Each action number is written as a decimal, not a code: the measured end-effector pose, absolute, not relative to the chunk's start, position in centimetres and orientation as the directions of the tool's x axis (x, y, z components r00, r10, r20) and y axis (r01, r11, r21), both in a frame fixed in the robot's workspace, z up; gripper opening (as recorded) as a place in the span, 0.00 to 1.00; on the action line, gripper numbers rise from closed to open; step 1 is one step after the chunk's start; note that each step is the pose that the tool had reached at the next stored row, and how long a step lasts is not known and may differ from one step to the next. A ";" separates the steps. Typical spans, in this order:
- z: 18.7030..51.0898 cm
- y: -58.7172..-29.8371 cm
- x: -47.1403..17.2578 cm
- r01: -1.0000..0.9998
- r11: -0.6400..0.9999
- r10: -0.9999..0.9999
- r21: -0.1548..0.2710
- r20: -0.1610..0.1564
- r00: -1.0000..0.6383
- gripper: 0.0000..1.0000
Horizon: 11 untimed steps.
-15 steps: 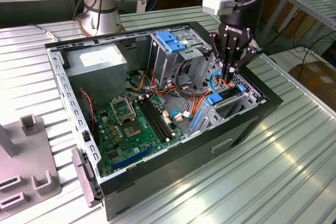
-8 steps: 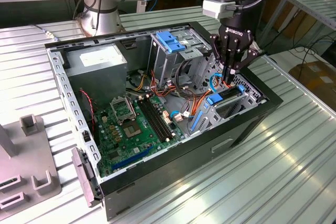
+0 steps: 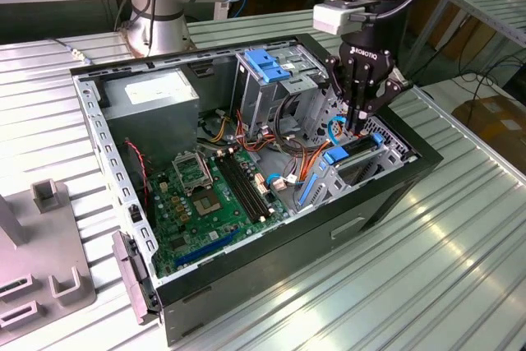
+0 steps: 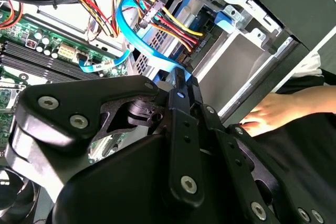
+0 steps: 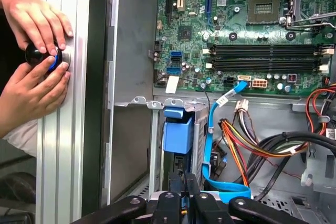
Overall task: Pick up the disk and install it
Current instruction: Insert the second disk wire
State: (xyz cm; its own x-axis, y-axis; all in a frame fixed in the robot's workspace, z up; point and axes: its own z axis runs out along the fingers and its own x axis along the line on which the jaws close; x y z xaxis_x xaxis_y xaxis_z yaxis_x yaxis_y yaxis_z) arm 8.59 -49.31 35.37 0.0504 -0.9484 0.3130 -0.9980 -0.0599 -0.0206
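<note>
Exterior view puts your gripper [image 3: 359,125] low in the case [image 3: 271,281], fingers pinched together at the flat cable beside the drive bay.

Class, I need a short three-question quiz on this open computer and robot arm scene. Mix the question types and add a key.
1. True or false: the gripper hangs outside the computer case.
2. In the first wrist view, what are the person's hands around? A) a round black object B) a screwdriver C) a loose memory stick
3. What colour is the flat cable running beside the disk?

Key
1. False: it reaches down inside the case, just above the disk, at the exterior view's right end.
2. A: the round black object sits on the metal rail beside the case.
3. Blue.
</note>
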 end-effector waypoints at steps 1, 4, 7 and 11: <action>35.3 -49.4 8.5 -0.998 -0.062 -0.949 -0.023 0.310 0.051 0.16; 35.2 -49.5 8.3 -0.998 -0.065 -0.954 -0.028 0.293 0.054 0.16; 35.2 -50.2 8.1 -0.997 -0.064 -0.972 -0.040 0.231 0.053 0.16; 35.1 -50.9 8.0 -0.997 -0.064 -0.978 -0.049 0.202 0.053 0.16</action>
State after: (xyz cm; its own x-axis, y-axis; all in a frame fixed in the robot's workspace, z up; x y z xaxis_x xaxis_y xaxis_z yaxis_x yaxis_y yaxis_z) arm 8.00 -50.95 35.07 0.0533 -0.9780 0.2017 -0.9967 -0.0645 -0.0490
